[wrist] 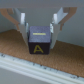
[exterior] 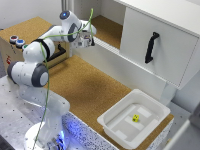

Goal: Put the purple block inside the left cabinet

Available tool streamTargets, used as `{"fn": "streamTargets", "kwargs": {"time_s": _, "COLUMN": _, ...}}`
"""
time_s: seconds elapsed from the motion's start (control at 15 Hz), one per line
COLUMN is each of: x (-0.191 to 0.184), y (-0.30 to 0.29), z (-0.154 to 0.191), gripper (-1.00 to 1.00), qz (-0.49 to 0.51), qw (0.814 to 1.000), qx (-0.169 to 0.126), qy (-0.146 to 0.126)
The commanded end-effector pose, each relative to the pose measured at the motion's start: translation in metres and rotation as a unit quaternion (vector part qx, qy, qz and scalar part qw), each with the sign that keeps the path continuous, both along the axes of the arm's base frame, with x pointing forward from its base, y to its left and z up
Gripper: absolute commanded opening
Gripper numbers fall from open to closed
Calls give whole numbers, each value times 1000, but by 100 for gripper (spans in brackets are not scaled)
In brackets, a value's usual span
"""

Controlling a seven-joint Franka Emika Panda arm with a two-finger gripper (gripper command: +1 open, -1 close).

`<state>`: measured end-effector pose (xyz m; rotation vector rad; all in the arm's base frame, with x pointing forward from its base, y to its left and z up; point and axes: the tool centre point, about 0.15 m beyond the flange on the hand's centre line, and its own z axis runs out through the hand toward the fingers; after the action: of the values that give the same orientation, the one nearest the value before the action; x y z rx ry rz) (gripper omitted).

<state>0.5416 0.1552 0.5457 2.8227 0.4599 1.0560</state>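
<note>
The gripper (wrist: 39, 31) is pinching the purple block (wrist: 39, 40), one finger (wrist: 23, 27) on each side face, and in the wrist view the block's front shows a yellow letter A with a yellow label on top. It sits squarely between the fingers, above a cork floor with a white rail running in the foreground. In the exterior view the gripper (exterior: 86, 41) hangs at the mouth of the left cabinet (exterior: 107, 29), the doorless compartment with the brown cork floor, at the far side of the scene; the block itself is just a small purple patch there.

The block looks small, rigid and light, most likely a toy cube with flat, smooth faces. Holding it across two opposite sides, as now, seems the sensible grip, and it should not crush, though smooth faces could slip if the hold is loose.

To the exterior view's right is the closed white door with its black handle (exterior: 151, 47). Near and to the right stands a white bin (exterior: 116, 123) holding a small yellow die (exterior: 135, 118), well apart from the arm. A green cable (exterior: 50, 75) trails along the arm. The cabinet's white sill and side walls are the likeliest things to catch on.
</note>
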Motion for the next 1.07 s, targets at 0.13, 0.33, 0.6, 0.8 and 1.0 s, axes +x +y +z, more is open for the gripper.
{"fn": "streamTargets", "kwargs": {"time_s": 0.13, "x": 111, "y": 24, "z": -3, "gripper": -100, "qz": -63, "qw": 984, "qx": 26, "qy": 167}}
{"fn": "streamTargets", "kwargs": {"time_s": 0.33, "x": 120, "y": 29, "z": -19, "gripper": -100, "qz": -70, "qw": 982, "qx": 24, "qy": 174}}
{"fn": "streamTargets", "kwargs": {"time_s": 0.6, "x": 125, "y": 25, "z": -47, "gripper": -100, "qz": -86, "qw": 978, "qx": 27, "qy": 187}}
{"fn": "streamTargets", "kwargs": {"time_s": 0.8, "x": 130, "y": 23, "z": -63, "gripper": -100, "qz": -93, "qw": 976, "qx": 28, "qy": 195}}
{"fn": "streamTargets", "kwargs": {"time_s": 1.0, "x": 132, "y": 24, "z": -70, "gripper": -100, "qz": -94, "qw": 976, "qx": 30, "qy": 192}}
